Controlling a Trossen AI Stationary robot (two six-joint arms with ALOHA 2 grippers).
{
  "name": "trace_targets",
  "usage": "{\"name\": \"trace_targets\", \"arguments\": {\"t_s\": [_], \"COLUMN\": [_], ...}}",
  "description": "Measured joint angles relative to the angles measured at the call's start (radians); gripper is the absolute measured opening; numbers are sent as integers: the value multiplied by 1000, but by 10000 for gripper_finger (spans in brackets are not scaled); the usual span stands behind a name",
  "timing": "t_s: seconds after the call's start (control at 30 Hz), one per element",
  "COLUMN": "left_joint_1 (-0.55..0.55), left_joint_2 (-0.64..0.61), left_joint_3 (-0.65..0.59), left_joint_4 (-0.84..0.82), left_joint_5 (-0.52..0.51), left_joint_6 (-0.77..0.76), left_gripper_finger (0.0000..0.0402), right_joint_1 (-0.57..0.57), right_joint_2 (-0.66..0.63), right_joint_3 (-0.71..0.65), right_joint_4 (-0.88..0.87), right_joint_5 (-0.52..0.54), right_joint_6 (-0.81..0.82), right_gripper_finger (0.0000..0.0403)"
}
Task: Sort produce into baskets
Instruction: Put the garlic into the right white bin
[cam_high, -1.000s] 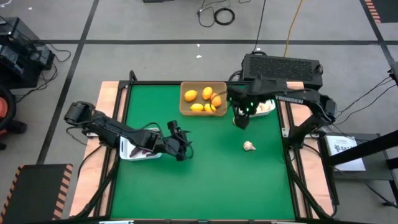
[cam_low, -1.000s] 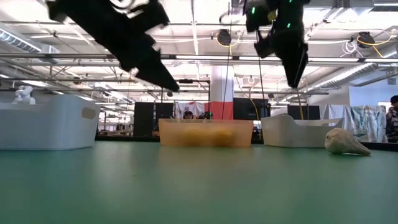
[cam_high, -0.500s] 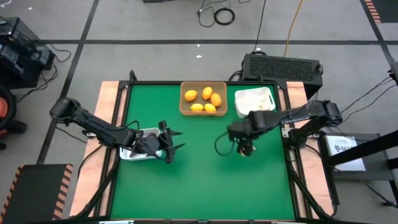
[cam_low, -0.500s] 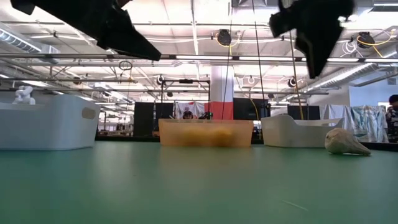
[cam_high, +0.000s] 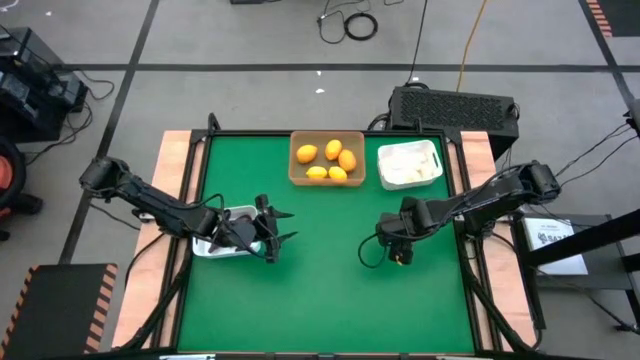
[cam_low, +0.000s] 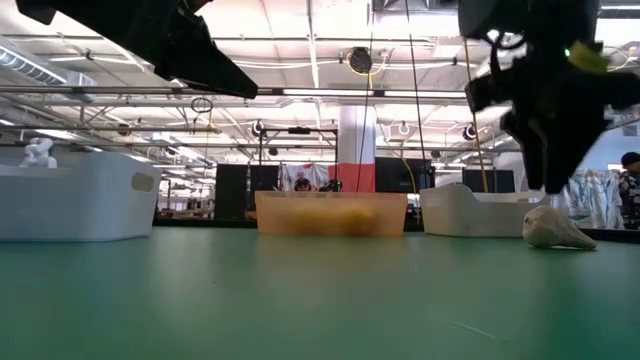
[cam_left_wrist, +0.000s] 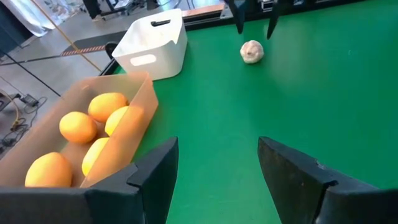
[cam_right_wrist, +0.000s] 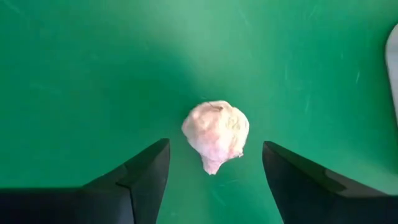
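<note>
Here we count three baskets: a tan one with five fruits, and two white ones, whose contents are hard to see. One garlic lies on the green surface, between the released fingers of the right claw, untouched. The left claw hangs released beside the near white basket.

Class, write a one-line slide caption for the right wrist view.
Open right claw poised above a whitish garlic bulb lying on the green table.
</note>
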Motion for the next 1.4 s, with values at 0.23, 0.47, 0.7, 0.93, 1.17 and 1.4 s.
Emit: {"name": "trace_targets", "arguments": {"t_s": [0.23,0.47,0.7,0.93,1.17,1.4], "left_joint_1": [1,1,1,1,1,1], "left_joint_2": [0,0,0,0,0,1], "left_joint_3": [0,0,0,0,0,1], "left_joint_4": [20,20,20,20,20,20], "left_joint_5": [10,10,11,11,11,11], "left_joint_6": [0,0,0,0,-1,-1], "left_gripper_finger": [228,228,228,228,228,228], "right_joint_1": [-33,-55,-67,-86,-96,-100], "right_joint_2": [0,0,0,0,0,0], "right_joint_3": [-92,-127,-180,-216,-216,-212], "right_joint_4": [92,188,247,288,308,305], "right_joint_5": [-24,-27,-27,-27,-28,-72], "right_joint_6": [-4,-37,-29,-35,-65,-70], "right_gripper_finger": [284,327,324,294,222,150]}}
